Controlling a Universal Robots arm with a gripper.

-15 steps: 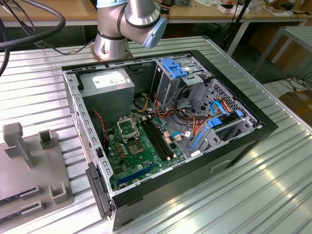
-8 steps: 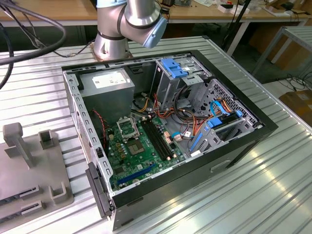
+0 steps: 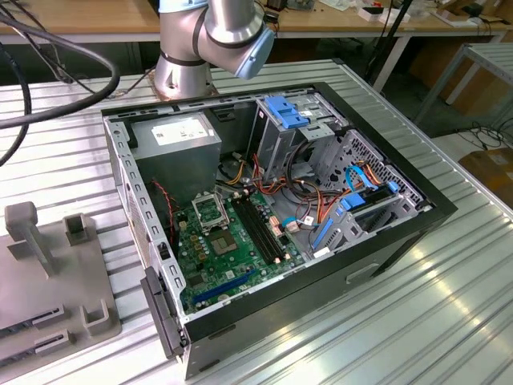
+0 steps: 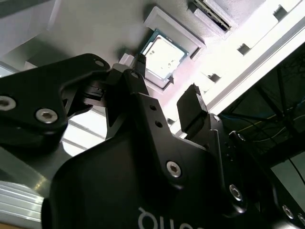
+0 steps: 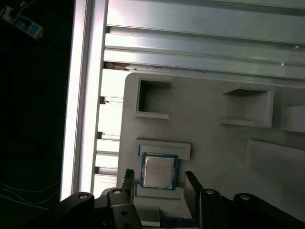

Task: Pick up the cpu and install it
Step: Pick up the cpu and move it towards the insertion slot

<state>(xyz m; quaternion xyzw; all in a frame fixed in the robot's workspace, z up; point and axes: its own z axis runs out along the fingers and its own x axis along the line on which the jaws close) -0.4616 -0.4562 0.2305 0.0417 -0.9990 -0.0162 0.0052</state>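
The black gripper body is crowding the lens in both wrist views. I am seeing the gripper [image 4: 167, 72] standing wide, with one of its fingers [image 5: 127, 177] off each side of the cpu [image 5: 159, 171]. A sliver of room is showing at both flanks, and neither pad is touching the chip. The cpu is lying flat, silver top up, in a shallow square nest of the pale grey fixture tray [image 5: 209, 105], with a raised lip [image 5: 163, 149] running along one of its edges. The tray's border is sitting near the slatted table's rim [image 5: 86, 95], and beyond that everything is falling away dark.

In the exterior view the open computer case [image 3: 321, 309] is taking up the middle of the frame. Its metal-framed socket [image 3: 210, 210] is lying uncovered on the green board [image 3: 210, 265], with the case walls standing high around it. The arm's base [image 3: 186, 56] is rising at the exterior view's upper left.
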